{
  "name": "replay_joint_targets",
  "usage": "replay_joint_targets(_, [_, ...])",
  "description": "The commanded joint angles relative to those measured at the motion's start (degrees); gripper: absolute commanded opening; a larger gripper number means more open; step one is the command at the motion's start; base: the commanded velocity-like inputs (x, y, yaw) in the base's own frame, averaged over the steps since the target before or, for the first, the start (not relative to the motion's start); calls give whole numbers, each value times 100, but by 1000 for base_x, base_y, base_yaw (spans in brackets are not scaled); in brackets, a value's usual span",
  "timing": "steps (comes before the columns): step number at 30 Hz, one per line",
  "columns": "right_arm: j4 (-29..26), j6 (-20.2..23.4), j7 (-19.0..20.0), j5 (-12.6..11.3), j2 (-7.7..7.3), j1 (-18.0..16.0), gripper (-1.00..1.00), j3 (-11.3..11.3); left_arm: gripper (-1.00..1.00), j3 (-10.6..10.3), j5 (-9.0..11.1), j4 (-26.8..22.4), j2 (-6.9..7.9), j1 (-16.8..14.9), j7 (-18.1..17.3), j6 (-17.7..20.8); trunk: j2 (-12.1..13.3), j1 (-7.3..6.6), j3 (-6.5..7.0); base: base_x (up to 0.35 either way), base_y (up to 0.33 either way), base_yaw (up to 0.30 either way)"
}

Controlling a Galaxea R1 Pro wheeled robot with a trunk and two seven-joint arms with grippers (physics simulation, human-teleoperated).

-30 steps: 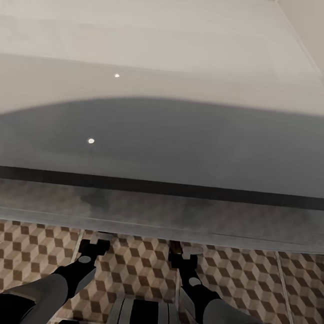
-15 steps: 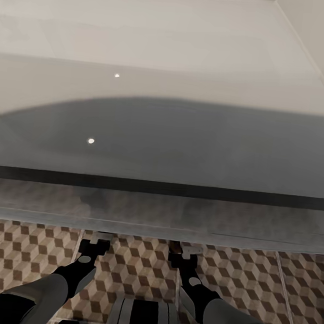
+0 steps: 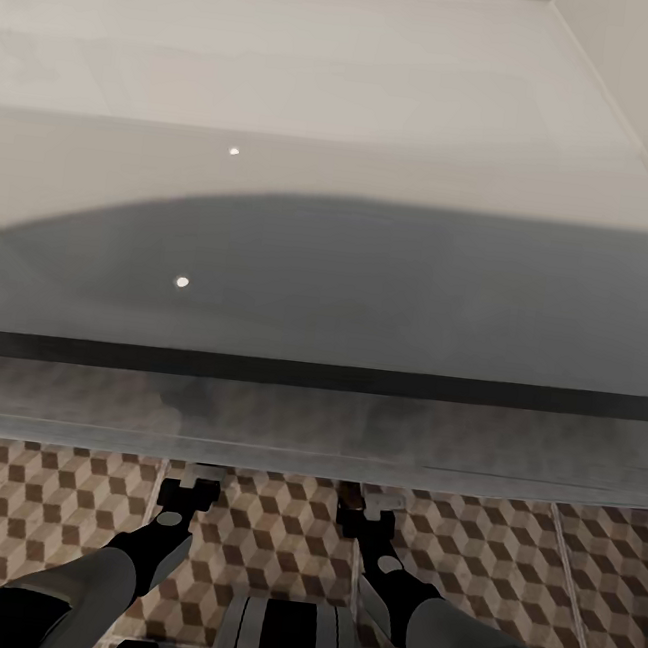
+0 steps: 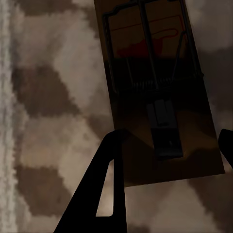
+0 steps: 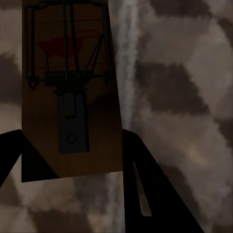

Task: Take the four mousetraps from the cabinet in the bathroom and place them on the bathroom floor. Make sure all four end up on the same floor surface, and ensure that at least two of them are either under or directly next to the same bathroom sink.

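Observation:
My left gripper (image 3: 193, 480) and right gripper (image 3: 370, 498) reach low over the cube-patterned bathroom floor (image 3: 41, 513), at the foot of the long white bathroom sink (image 3: 328, 284). In the left wrist view a tan mousetrap (image 4: 150, 73) with dark wire spring and a red spot lies between the two fingers of my left gripper (image 4: 170, 138), which touch its side edges. My right gripper (image 5: 72, 138) grips a second mousetrap (image 5: 68, 63) the same way. Both traps sit in shadow just above the tiles (image 4: 48, 121). The cabinet is out of view.
The sink unit's glossy front spans the whole head view and mirrors the tiles along its lower band (image 3: 313, 423). A white wall (image 3: 635, 68) rises at the far right. My base (image 3: 286, 642) stands between the arms. A pale grout line (image 5: 127, 73) runs beside the right trap.

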Motion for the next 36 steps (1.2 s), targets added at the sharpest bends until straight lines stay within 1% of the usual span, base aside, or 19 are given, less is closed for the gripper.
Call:
replay_joint_targets(1, [7, -8, -65, -14, 1, -3, -100, 51, -100, -44, -22, 7, 0, -3, 50, -8, -1, -1, -3, 0, 0, 0])
replay_joint_targets(5, [7, -3, -65, -14, 1, -3, -100, 53, -100, -44, -22, 7, 0, -3, 48, -8, -1, -1, -3, 0, 0, 0])
replay_joint_targets(6, [5, -4, -65, -14, 1, -3, 100, 52, -100, -44, -22, 7, 0, -3, 48, -8, -1, -1, -3, 0, 0, 0])
replay_joint_targets(36, [3, -6, -65, -14, 1, -3, 100, 48, -100, -44, -22, 7, -8, -3, 49, -17, -1, -1, -3, 0, 0, 0])
